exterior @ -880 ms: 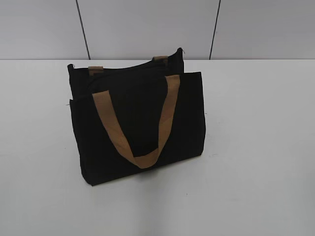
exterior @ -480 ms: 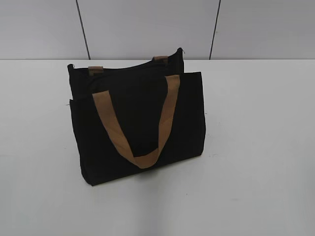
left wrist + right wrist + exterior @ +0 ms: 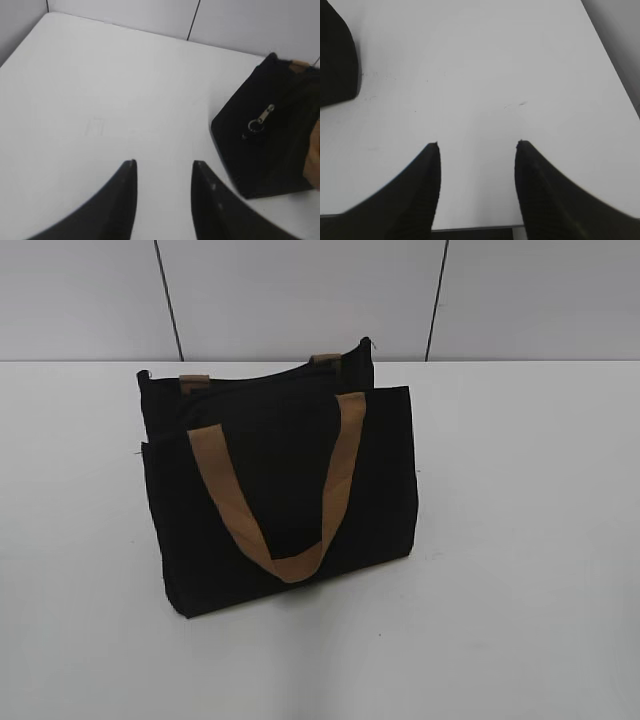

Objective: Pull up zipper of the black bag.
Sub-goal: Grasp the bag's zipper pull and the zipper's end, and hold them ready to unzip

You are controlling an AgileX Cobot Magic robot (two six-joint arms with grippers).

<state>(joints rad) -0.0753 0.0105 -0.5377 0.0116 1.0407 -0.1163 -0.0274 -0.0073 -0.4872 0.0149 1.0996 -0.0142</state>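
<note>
The black bag (image 3: 280,490) stands upright on the white table (image 3: 520,540), its tan strap handle (image 3: 290,560) hanging down the front panel. In the left wrist view the bag's end face (image 3: 265,135) is at the right, with the small silver zipper pull and its ring (image 3: 260,121) hanging on it. My left gripper (image 3: 164,162) is open and empty above bare table, left of and nearer than the bag. My right gripper (image 3: 478,143) is open and empty over bare table, with a corner of the bag (image 3: 337,60) at the far left. Neither gripper shows in the exterior view.
Grey wall panels (image 3: 300,290) stand behind the table. The table's right edge (image 3: 615,65) and its near edge (image 3: 470,227) show in the right wrist view. The table's far left corner (image 3: 47,14) meets the wall in the left wrist view.
</note>
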